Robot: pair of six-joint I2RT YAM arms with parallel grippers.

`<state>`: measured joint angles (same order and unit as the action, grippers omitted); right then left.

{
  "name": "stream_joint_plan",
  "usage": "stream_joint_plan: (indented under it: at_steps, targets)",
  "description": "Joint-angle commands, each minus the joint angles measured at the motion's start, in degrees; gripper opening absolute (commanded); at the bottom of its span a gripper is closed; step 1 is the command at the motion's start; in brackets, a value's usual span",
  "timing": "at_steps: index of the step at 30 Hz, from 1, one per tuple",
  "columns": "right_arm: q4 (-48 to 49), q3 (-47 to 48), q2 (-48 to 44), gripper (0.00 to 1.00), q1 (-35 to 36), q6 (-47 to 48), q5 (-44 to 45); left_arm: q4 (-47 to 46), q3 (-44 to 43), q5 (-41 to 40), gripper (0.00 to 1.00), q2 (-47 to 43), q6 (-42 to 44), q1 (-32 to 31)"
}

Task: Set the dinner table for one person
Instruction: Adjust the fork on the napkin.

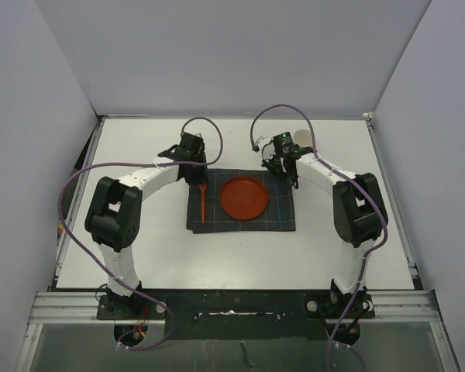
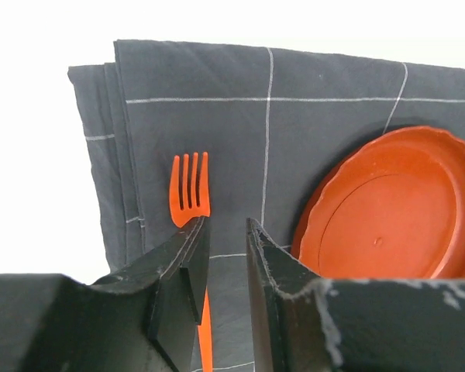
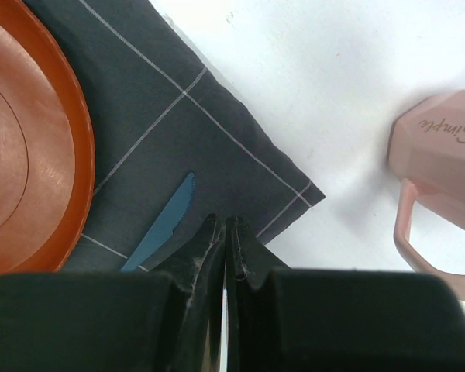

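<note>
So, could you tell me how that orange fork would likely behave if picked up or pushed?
The fork looks like thin plastic, so probably light and slightly bendy. It lies flat on the cloth mat, so the left claw may struggle to get under it. Pushed, it might drag and wrinkle the cloth.

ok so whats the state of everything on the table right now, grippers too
left gripper: open, empty, above the fork head
right gripper: shut, holding nothing
fork: flat on the mat, beside the plate, not gripped
plate: right way up on the mat, empty
knife: flat on the mat, other side of the plate
mug: on the bare dinner table, off the mat
mat: spread flat, one edge doubled over
</note>
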<state>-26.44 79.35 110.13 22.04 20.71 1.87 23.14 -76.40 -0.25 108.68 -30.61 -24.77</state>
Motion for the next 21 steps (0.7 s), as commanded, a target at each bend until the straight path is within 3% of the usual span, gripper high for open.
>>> stream_joint_plan:
  at_steps: [1, 11, 21]
  targets:
    - [2.1, -0.7, -0.6, 0.00, -0.7, -0.8, -1.3, 5.7, -4.0, -4.0, 0.24, -0.4, -1.5, 0.5]
    - [2.2, -0.9, -0.5, 0.00, -1.2, -1.2, -2.3, 8.9, 4.3, -3.3, 0.25, -7.3, -7.8, -0.2]
    - [2.0, -1.2, -0.9, 0.00, -1.7, -1.3, -2.7, 10.3, 4.1, -3.9, 0.24, -10.1, -9.5, -3.8]
